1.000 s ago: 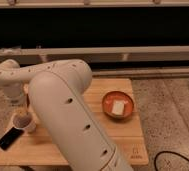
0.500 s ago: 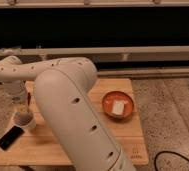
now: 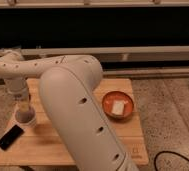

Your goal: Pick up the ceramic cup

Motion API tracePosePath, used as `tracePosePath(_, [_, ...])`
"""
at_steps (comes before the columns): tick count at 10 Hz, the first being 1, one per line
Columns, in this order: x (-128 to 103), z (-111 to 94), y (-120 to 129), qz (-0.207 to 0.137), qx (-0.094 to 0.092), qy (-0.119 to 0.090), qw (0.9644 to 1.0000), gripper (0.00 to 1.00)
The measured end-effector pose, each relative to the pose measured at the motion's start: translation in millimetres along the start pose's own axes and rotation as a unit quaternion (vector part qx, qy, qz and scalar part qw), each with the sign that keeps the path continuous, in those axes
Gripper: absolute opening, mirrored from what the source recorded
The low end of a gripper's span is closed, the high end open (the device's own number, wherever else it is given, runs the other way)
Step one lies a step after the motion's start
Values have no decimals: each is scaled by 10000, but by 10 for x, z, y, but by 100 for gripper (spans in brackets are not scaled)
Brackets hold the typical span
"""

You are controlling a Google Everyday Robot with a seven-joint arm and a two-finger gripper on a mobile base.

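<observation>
The ceramic cup (image 3: pixel 26 118) is small and white with a darker inside. My gripper holds it up over the left part of the wooden table (image 3: pixel 120 136). My gripper (image 3: pixel 23 106) hangs from the wrist directly above the cup and reaches down to its rim. My big white arm (image 3: pixel 73 100) sweeps across the middle of the view and hides much of the table.
A flat black phone (image 3: pixel 9 137) lies at the table's front left corner, just below the cup. A wide orange-red bowl (image 3: pixel 118 105) with a white piece inside sits on the right part. A dark cable (image 3: pixel 175 161) lies on the floor at the lower right.
The arm has shifted only slightly. The gripper stays over the cup, and the cup has been lifted a little; the phone and bowl have not moved.
</observation>
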Motion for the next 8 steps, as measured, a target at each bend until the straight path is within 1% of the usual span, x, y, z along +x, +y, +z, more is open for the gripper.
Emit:
tracePosePath(2, [31, -103, 5, -4, 14, 7, 10000, 0])
tracePosePath(3, [65, -113, -7, 8, 34, 21, 10000, 0])
tracePosePath(6, [26, -179, -18, -52, 113, -1, 9999, 0])
tracePosePath(8, [46, -227, -31, -74, 151, 1, 9999, 0])
